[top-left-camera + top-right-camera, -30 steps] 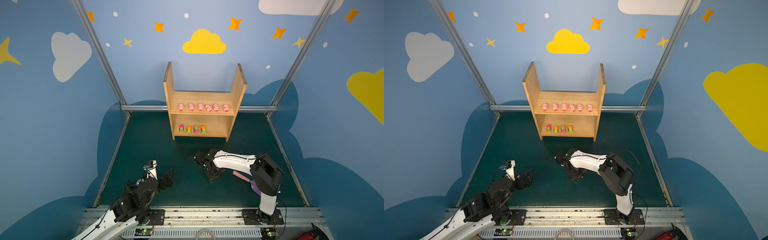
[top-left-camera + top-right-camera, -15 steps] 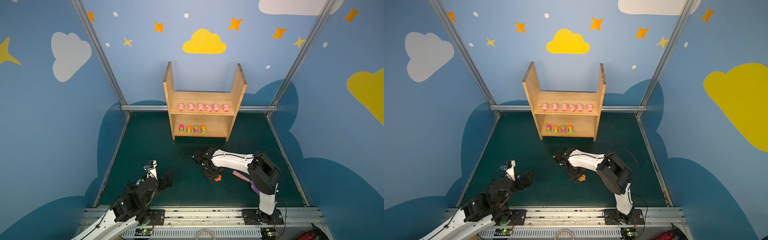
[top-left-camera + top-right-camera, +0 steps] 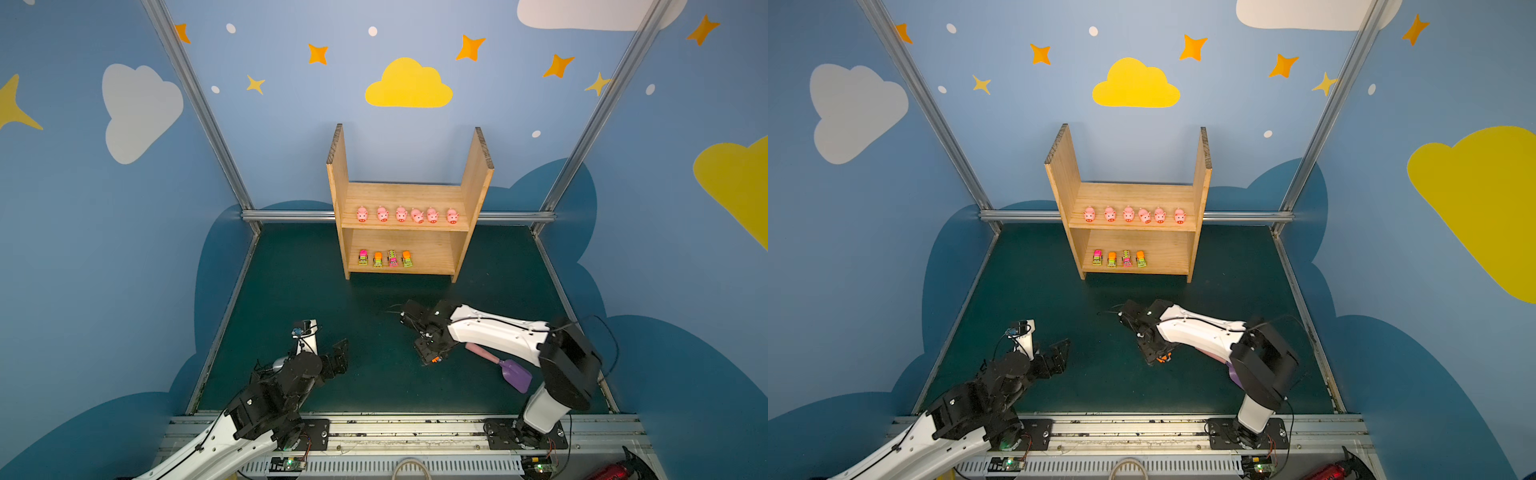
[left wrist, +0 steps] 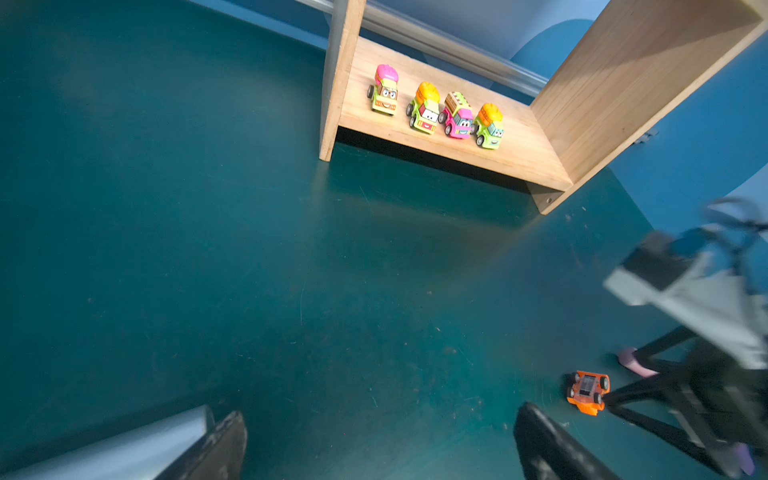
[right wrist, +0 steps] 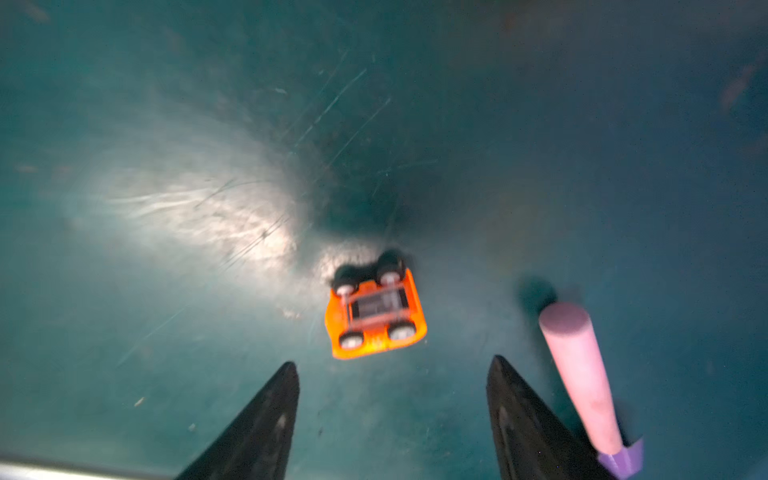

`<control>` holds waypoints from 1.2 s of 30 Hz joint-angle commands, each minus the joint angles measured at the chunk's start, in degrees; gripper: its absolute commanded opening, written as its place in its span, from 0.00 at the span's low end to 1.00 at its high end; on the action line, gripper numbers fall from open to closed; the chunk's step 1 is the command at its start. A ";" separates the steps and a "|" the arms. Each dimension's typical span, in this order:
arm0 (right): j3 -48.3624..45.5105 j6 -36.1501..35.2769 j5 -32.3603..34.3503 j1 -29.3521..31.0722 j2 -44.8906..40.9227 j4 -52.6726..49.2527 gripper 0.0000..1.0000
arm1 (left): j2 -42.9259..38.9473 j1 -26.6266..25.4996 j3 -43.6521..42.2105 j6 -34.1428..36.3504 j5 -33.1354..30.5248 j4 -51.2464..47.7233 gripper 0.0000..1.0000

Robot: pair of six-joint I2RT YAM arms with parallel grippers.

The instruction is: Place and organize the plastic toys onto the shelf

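The pine shelf (image 3: 338, 178) stands at the back of the green bench (image 3: 311, 299). Six pink pigs (image 3: 401, 214) line its upper board, and four toy trucks (image 3: 377, 259) in pink, orange and lime sit side by side on the left part of its lower board, noses outward. A fifth toy, an orange toy car (image 5: 374, 316), lies on its roof on the bench, wheels up, well in front of the shelf. The right gripper (image 5: 393, 362) hangs low just beside it, released, jaws spread and nothing between them. A purple scoop (image 3: 515, 374) lies close by, its pink handle alongside one right finger. The left gripper (image 4: 382, 412) hovers near the front-left of the bench, jaws wide apart and empty.
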 commanded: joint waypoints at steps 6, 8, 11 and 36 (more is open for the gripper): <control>-13.07 10.66 -5.83 -3.85 -17.29 9.16 0.68 | 10.65 0.20 4.90 1.26 6.72 6.67 1.00; -15.86 12.10 -7.92 -5.53 -20.34 10.04 0.64 | 14.60 0.02 5.83 1.17 8.85 8.64 1.00; -20.75 14.65 -12.48 -7.60 -24.47 13.37 0.58 | 20.56 -0.60 6.88 0.50 11.03 11.66 0.97; -41.14 21.88 -28.06 -17.75 -26.74 47.34 0.46 | 49.61 -4.29 18.46 2.79 16.36 19.89 0.75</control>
